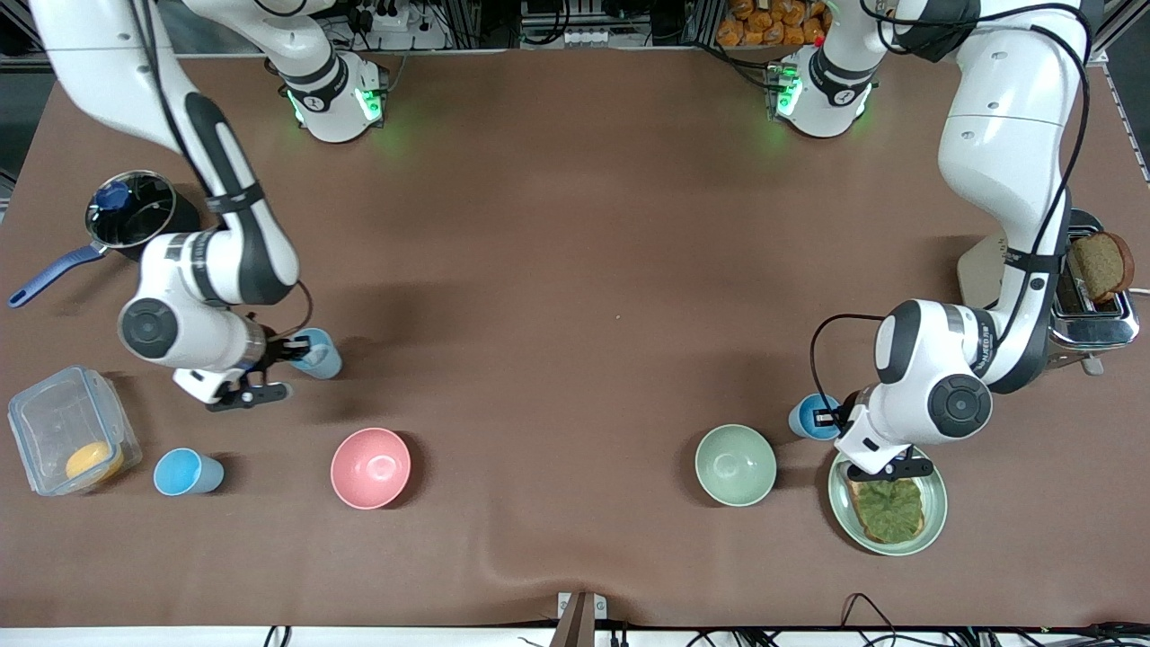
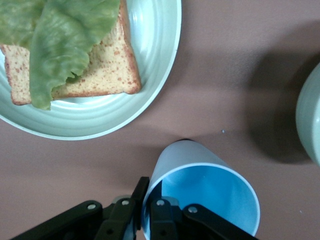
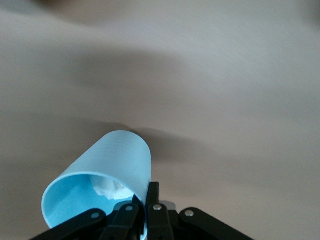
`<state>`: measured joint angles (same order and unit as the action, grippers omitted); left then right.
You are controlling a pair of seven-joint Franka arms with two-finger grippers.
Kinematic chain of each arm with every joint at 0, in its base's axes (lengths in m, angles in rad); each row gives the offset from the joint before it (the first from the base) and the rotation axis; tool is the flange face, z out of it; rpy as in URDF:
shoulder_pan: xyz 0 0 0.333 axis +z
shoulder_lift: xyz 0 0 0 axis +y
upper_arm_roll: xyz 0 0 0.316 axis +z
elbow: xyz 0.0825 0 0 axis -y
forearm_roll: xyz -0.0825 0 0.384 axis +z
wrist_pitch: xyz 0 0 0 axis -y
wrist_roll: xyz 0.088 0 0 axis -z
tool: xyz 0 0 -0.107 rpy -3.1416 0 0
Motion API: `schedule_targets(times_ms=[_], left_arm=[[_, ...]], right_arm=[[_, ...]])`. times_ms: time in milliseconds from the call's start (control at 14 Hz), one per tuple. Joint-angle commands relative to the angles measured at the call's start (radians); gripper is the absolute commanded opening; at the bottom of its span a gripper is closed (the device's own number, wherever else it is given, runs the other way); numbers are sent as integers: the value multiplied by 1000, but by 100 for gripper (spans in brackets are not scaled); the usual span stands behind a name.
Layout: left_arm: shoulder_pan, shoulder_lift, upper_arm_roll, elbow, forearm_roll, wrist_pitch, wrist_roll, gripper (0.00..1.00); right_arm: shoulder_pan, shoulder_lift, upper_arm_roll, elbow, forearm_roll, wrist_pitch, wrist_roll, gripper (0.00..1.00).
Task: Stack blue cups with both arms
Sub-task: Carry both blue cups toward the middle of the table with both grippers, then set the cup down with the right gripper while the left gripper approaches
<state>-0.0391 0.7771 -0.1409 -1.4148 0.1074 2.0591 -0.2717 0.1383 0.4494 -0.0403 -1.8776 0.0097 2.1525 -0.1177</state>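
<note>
Currently both arms have a blue cup pinched by the rim, one finger inside and one outside the wall. Right pincer [image 1: 286, 357], at left of the front frame, holds its cup [image 1: 316, 352] apparently just clear of the table [image 1: 575, 270]; the right wrist view shows something pale and crumpled inside this cup [image 3: 102, 190]. Left pincer [image 1: 831, 418], lower right of the frame, grips the second cup [image 1: 811, 417] beside the pale green bowl [image 1: 735, 465] and the plate [image 1: 934, 521] with toast and lettuce [image 1: 888, 508]; the left wrist view shows the rim nipped tightly [image 2: 200, 195]. A third blue cup [image 1: 184, 472] stands free at lower left, near the clear lidded box [image 1: 67, 429] and pink bowl [image 1: 370, 467]. Judgement: rim grips let cups swing, so lift slowly, keep one cup upright as receiver, centre the other mouth-up above it, then lower straight. The left arm should rise clear of plate and bowl first.
</note>
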Motion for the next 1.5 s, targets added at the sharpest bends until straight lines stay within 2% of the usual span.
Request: schedule_targets(times_ms=[0,143,286,357,429,571,714,857,1000,1286,1429], left_arm=[[4,-7,3,-3,-2,4,-21,0],[12,-35,3,-3,-2,-8,-20,0],[13,-90,1,-1,-12,-40,-21,0],[13,-114,1,0,-14,-51,-23,0],[16,-136,0,0,-15,-51,-29,0],[16,-160,0,0,-49,-53,-34,0],[16,-191,-5,0,-84,-114,-46,0],[2,-206,-23,-1,-87,-161,-108,0],[-2,-207,-75,-4,-87,-186,-203,0],[-31,-214,-153,-19,-86,-249,-329,0],[-24,-297,-196,-135,-86,-228,-331,0]], right_arm=[[78,-18,61,87,4,-75,128,0],[133,-12,117,115,3,-76,217,0],[210,-3,126,126,3,-62,288,0],[214,8,166,127,4,-51,317,0],[224,14,196,127,4,-7,337,0],[271,35,210,127,4,78,453,0],[288,87,262,167,1,95,558,0],[349,149,267,221,-7,104,624,0],[379,198,273,262,-10,138,680,0],[399,233,289,267,-16,168,729,0],[408,255,289,299,-11,164,766,0]])
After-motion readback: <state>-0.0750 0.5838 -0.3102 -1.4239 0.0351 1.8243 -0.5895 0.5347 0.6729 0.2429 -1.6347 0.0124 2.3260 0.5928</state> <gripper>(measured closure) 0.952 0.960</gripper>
